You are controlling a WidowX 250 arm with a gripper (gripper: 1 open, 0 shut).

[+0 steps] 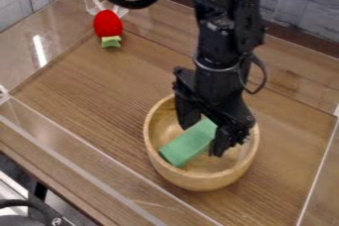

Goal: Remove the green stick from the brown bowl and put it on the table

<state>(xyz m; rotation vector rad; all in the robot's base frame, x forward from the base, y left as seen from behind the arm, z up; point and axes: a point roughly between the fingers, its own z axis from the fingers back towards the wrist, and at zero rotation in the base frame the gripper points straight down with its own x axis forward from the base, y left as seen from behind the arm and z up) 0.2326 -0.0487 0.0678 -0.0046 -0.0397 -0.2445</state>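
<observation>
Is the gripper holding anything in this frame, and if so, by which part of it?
Nothing looks held: the gripper stands open over the brown bowl, and the green stick lies inside the bowl.

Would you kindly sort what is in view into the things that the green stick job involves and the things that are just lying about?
Part of the job:
- green stick, lying in the bowl
- brown bowl
- table, where the stick should go
- gripper, over the bowl

Just lying about:
- red toy with a green base, at the far left
</observation>
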